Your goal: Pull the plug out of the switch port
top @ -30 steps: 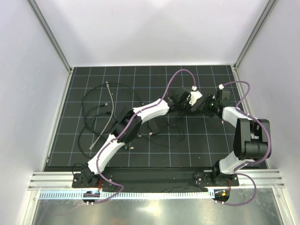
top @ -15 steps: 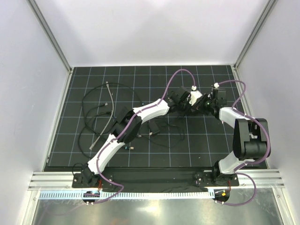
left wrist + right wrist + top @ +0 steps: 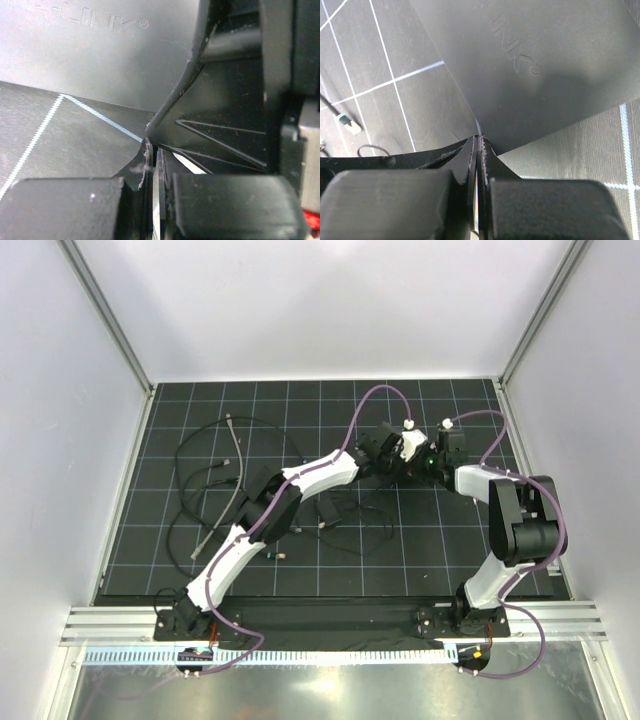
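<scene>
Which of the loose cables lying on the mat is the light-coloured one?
The grey cable with pale tips, in the left half of the top view. It is thicker and lighter than the thin wires looped around it, which are all black.

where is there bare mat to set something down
Widest bare mat: the near stretch between the left arm and the right arm. The far-left strip along the back wall is free too. Crowded: the left half, under loose cables, and the far right, where both arms meet at the switch box.
</scene>
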